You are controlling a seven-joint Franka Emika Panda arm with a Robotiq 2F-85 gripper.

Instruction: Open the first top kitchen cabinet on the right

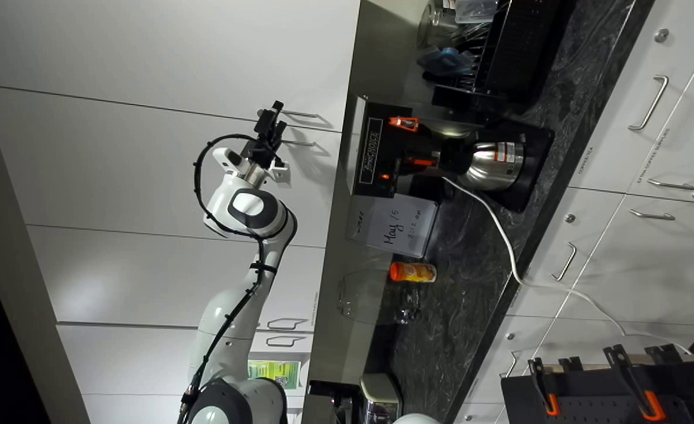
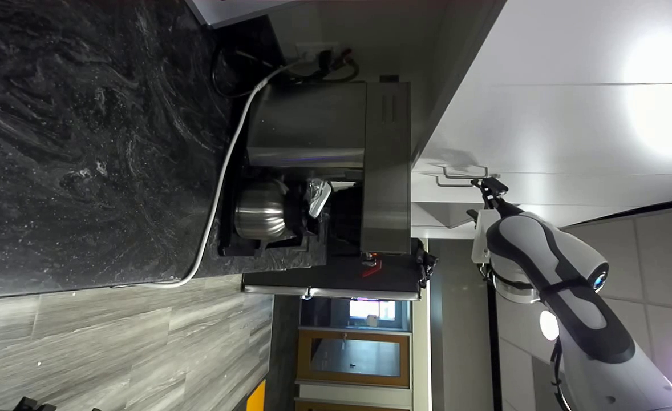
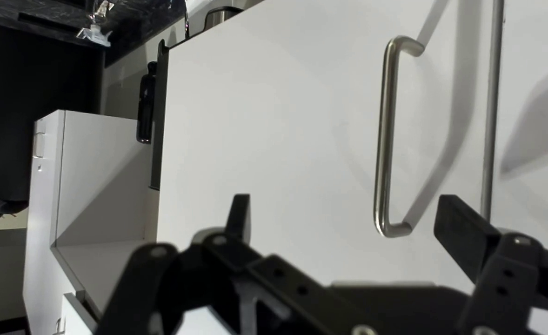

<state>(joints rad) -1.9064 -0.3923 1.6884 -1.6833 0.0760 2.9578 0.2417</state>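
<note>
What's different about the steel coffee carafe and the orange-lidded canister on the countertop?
Color: the steel coffee carafe is mostly silver, while the canister is yellowish with an orange lid. Size: the carafe looks larger than the canister in an exterior view. Place: the carafe sits on the coffee maker's base; the canister stands on the countertop. Both stand upright.

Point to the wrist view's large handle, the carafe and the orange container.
Large handle [image 3: 386, 132], wrist view: its long bar.
Carafe [image 1: 489, 171], in an exterior view: steel body.
Orange container [image 1: 417, 272], in an exterior view: side wall.
</note>
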